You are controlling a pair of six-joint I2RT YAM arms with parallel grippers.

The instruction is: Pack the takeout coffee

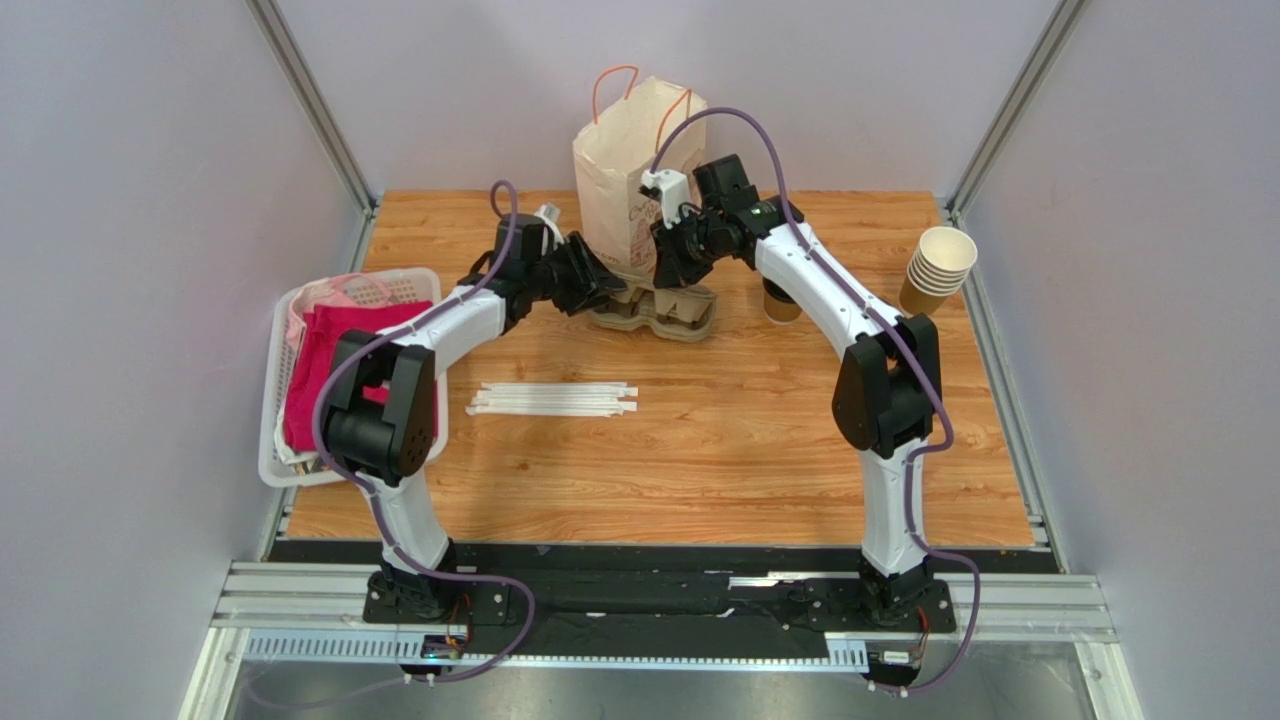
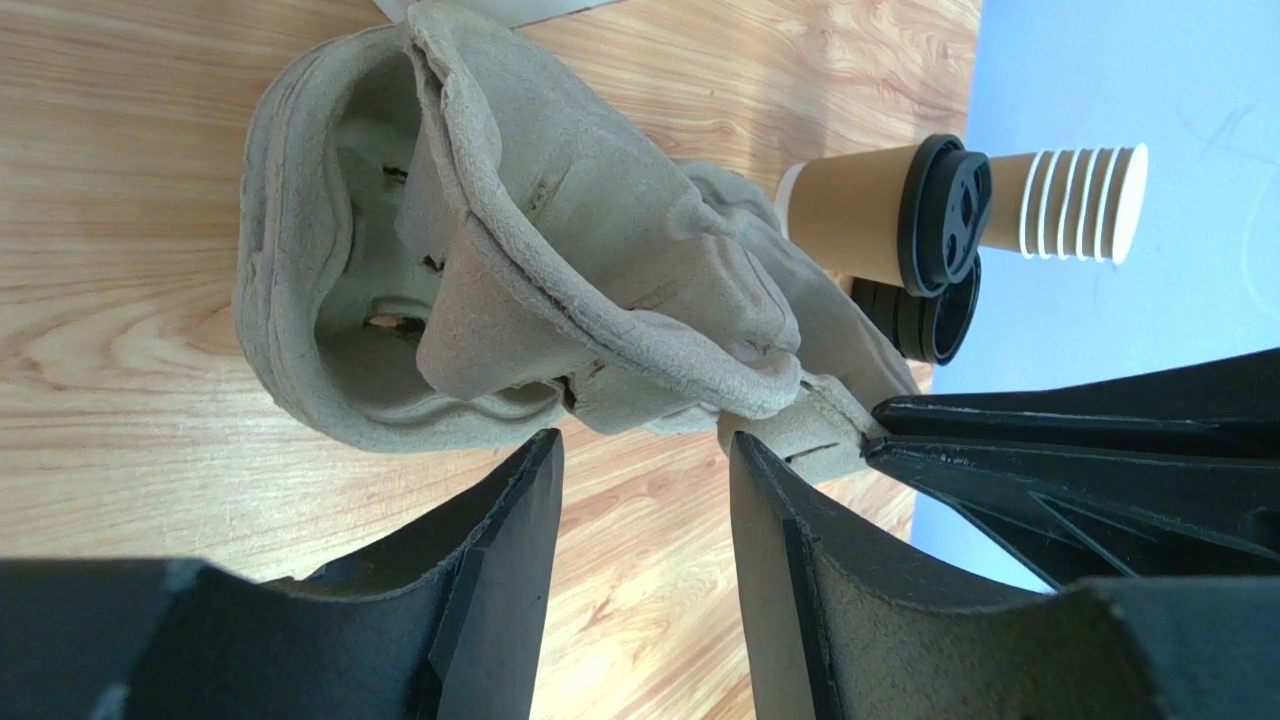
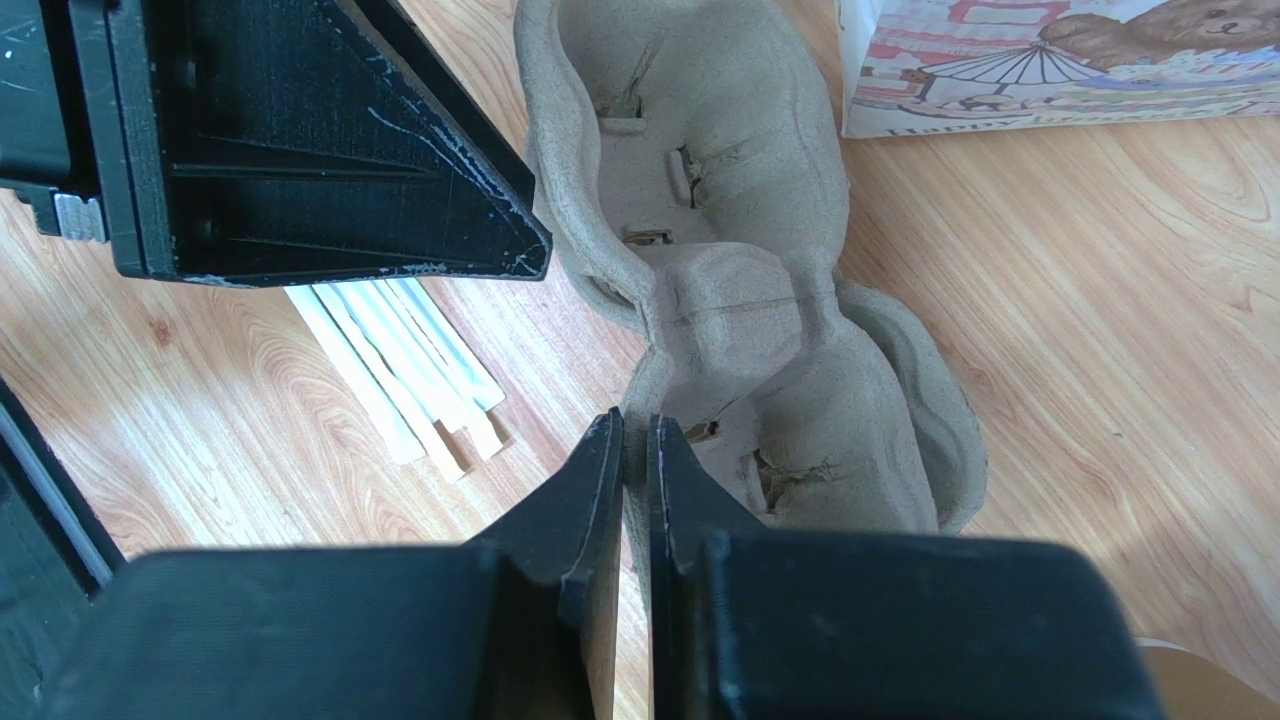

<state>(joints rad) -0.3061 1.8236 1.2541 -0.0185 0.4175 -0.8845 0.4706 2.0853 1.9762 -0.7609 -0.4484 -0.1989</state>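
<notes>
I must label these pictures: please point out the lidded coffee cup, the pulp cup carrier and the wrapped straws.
lidded coffee cup (image 2: 845,218), left wrist view, brown side.
pulp cup carrier (image 3: 744,293), right wrist view, middle ridge.
wrapped straws (image 1: 553,399), top view, bundle's middle.

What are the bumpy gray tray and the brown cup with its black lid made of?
The tray looks like molded paper pulp: matte, rough, fibrous, frayed edges. The cup is probably paper, smooth tan wall. The lid is likely plastic, black, slightly shiny.

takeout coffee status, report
Left gripper open at cup carrier. Right gripper shut on its rim. Takeout coffee upright beside carrier, not loaded.
</notes>
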